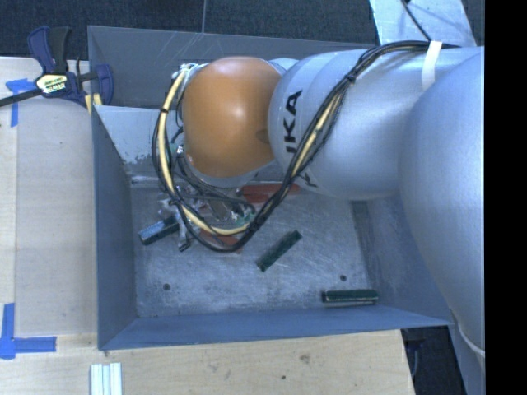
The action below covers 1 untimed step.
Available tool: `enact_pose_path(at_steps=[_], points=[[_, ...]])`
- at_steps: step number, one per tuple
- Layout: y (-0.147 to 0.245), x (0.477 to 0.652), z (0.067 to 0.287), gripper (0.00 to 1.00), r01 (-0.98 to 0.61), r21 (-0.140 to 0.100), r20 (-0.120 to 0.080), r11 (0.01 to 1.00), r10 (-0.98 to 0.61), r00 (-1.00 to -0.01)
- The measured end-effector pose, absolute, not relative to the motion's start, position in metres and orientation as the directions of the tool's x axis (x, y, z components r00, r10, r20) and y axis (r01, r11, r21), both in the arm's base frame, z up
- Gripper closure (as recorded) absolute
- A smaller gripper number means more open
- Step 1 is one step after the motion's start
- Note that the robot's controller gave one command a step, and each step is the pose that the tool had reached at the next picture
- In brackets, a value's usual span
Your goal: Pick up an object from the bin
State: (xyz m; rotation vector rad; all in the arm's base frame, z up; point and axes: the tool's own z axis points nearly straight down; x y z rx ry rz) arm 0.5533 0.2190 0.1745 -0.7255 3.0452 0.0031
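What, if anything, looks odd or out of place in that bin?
Nothing stands out. One dark green stick lies slanted mid-floor, and a green bar lies along the near wall of the bin; both look whole.

- arm point(387, 130): fat silver-grey rounded casing, smooth
- orange dome cover point(226, 118) at the wrist, glossy
- black lettering point(290, 115) "KA" on casing
- yellow and black cables point(325, 118) along casing, looping under the cover
- white tie point(431, 62) round cables
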Motion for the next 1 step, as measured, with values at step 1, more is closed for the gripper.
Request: enact_pose_path(at_steps=[1], points=[[0.2283, 0.5536, 0.2676, 1.0, -0.432, -0.001, -0.013, 0.902, -0.432, -0.902]])
